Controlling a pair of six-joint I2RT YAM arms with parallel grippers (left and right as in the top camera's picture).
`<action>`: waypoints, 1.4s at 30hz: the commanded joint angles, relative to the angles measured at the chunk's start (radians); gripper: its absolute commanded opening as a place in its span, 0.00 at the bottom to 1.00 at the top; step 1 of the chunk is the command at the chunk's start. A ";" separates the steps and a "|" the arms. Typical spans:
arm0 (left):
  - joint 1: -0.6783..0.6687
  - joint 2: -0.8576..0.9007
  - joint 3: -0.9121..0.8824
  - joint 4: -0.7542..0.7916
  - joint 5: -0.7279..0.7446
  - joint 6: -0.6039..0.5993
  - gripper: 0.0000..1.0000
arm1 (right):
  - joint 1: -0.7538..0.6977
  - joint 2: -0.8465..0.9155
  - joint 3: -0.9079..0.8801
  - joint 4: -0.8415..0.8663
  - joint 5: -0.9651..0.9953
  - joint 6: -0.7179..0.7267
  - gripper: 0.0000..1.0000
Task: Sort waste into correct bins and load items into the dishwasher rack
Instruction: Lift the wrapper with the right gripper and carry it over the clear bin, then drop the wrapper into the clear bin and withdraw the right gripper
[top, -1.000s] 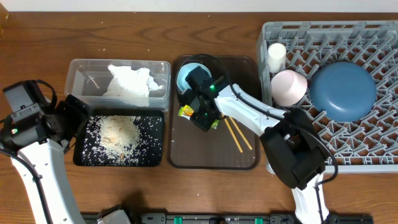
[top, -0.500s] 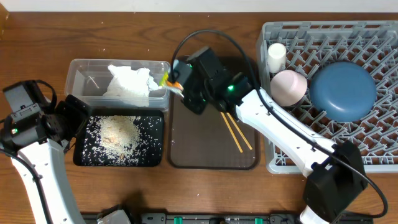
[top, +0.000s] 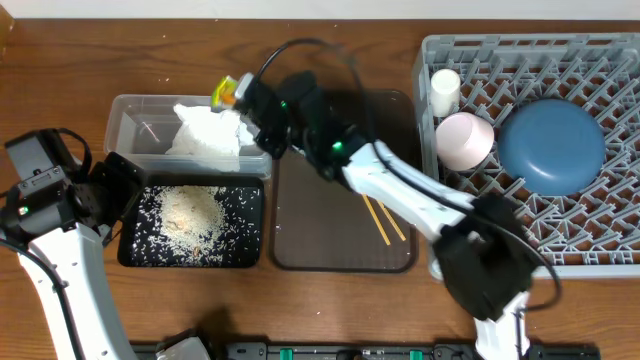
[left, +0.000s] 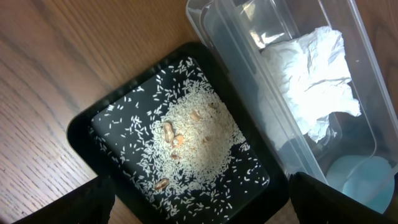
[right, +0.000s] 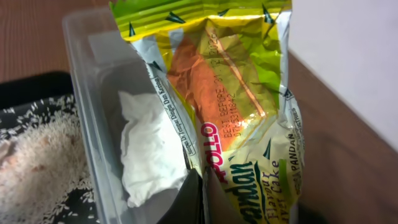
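My right gripper (top: 244, 99) is shut on the yellow-green snack wrapper (top: 227, 92) (right: 230, 93), which hangs over the far edge of the clear tub (top: 130, 130) (right: 84, 68). The crumpled white napkin (top: 210, 130) (right: 152, 155) lies inside that tub. Loose rice (top: 190, 212) (left: 199, 134) fills the black tray (top: 252, 195) (left: 84, 124). My left gripper (left: 199, 208) is open, hovering by the black tray's far-left corner with nothing between its fingers. The grey dishwasher rack (top: 600, 230) holds the dark-blue plate (top: 552, 145), a pale bowl (top: 465, 140) and the cream cup (top: 444, 90).
Wooden chopsticks (top: 385, 222) lie on the brown serving tray (top: 330, 250) between the bins and the rack. My right arm stretches across the serving tray's far end. Bare wooden table surrounds everything.
My right gripper has carried the wrapper off the brown tray, up and left to the clear tub's far edge. The left arm has stayed still.
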 joint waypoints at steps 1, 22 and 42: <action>0.004 0.000 0.018 -0.002 -0.005 0.005 0.92 | 0.027 0.057 0.001 0.048 -0.049 -0.030 0.01; 0.004 0.000 0.018 -0.002 -0.005 0.005 0.92 | 0.023 -0.140 0.001 -0.049 -0.035 -0.006 0.35; 0.005 0.000 0.018 -0.002 -0.005 0.005 0.92 | 0.018 0.056 0.001 0.087 -0.035 -0.022 0.99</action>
